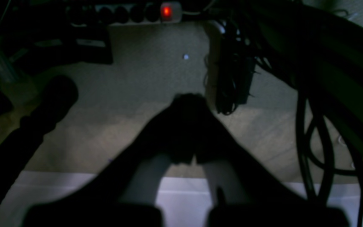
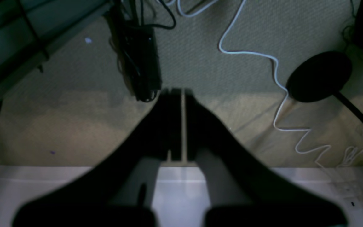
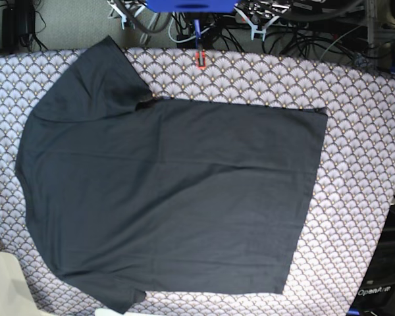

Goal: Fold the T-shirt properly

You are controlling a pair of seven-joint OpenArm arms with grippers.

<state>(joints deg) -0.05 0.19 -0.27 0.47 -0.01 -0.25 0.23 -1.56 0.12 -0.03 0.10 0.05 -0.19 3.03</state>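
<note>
The T-shirt (image 3: 171,197) was seen spread flat and unfolded across the fan-patterned tablecloth (image 3: 362,131), collar end toward the base view's left, hem toward its right. Both the left gripper (image 1: 189,101) and the right gripper (image 2: 176,94) were held closed and empty, parked off the table above the carpeted floor (image 2: 74,132). Trouble was judged likeliest at the first pinch: the tablecloth could be caught along with the shirt's edge and dragged askew.

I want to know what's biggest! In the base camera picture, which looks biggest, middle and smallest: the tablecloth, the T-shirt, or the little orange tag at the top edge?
1. Tablecloth: largest, spreading out past the shirt on every side.
2. T-shirt: next, lying flat and covering most of the cloth.
3. Orange tag: by far the smallest.
</note>
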